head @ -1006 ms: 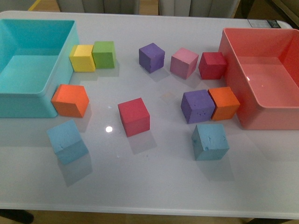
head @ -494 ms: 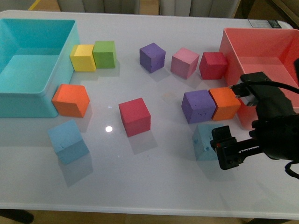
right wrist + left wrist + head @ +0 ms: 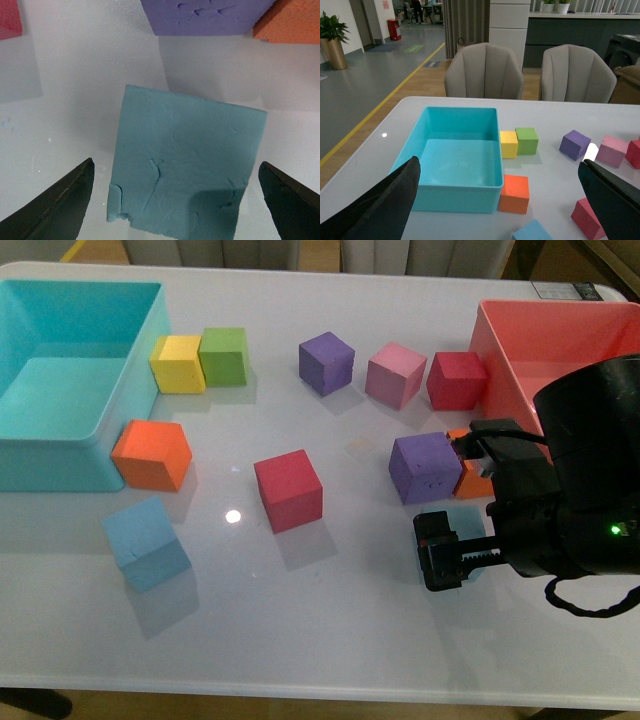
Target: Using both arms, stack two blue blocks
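One blue block (image 3: pixel 145 542) lies at the front left of the white table, and its corner shows in the left wrist view (image 3: pixel 532 233). The other blue block (image 3: pixel 185 165) lies front right, dented, between the spread fingers of my right gripper (image 3: pixel 175 167), which hovers open above it without touching. In the front view the black right arm (image 3: pixel 575 500) and right gripper (image 3: pixel 445 552) cover most of that block (image 3: pixel 468 519). My left gripper (image 3: pixel 498 165) is open and empty, held high near the table's left front, outside the front view.
A teal bin (image 3: pixel 60 455) stands back left, a salmon bin (image 3: pixel 500 350) back right. A purple cube (image 3: pixel 425 468) and an orange cube (image 3: pixel 466 480) sit just behind the right blue block. A red cube (image 3: pixel 288 490) and another orange cube (image 3: pixel 150 455) lie nearby; several cubes line the back.
The right arm has come in from the right and moved left over the right blue block, covering most of it. No block has moved.
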Controlling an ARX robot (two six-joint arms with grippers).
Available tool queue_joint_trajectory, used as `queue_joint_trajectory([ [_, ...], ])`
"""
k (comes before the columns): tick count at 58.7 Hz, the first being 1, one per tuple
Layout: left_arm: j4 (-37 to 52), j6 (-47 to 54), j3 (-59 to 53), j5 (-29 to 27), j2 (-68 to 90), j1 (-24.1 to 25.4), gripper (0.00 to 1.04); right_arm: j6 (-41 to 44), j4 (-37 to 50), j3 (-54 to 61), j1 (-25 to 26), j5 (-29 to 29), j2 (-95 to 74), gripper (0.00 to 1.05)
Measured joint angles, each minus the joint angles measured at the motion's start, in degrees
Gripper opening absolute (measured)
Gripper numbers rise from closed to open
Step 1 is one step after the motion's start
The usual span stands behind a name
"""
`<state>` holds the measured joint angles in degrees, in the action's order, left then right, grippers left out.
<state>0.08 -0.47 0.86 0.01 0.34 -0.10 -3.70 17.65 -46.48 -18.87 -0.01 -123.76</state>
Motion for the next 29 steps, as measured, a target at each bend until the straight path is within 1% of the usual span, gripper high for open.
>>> queue_joint_trajectory([
  [2, 0.0, 0.0, 0.0, 0.0, 0.0, 0.0, 0.96, 0.02, -0.11, -0.22, 0.0, 0.22, -0.22, 0.91],
  [9, 0.0, 0.0, 0.0, 0.0, 0.0, 0.0, 0.96, 0.04, -0.55, -0.85, 0.02, 0.76, -0.94, 0.72],
  [11, 0.0, 0.0, 0.0, 0.0, 0.0, 0.0, 0.96, 0.07, -0.57, -0.9, 0.0, 0.81, -0.94, 0.68],
  [16, 0.0, 0.0, 0.0, 0.0, 0.0, 0.0, 0.96, 0.09, -0.79, -0.81, 0.02, 0.66, -0.61, 0.55],
  [20, 0.0, 0.0, 0.0, 0.0, 0.0, 0.0, 0.96, 0.02, -0.79, -0.07, 0.04, -0.07, 0.5, 0.5],
  [23, 0.0, 0.0, 0.0, 0.0, 0.0, 0.0, 0.96, -0.04, -0.83, 1.6, 0.07, -1.64, 3.15, 0.45],
  [29, 0.0, 0.0, 0.0, 0.0, 0.0, 0.0, 0.96, -0.48, -2.16, 3.3, 0.15, -4.24, 9.79, 0.41],
])
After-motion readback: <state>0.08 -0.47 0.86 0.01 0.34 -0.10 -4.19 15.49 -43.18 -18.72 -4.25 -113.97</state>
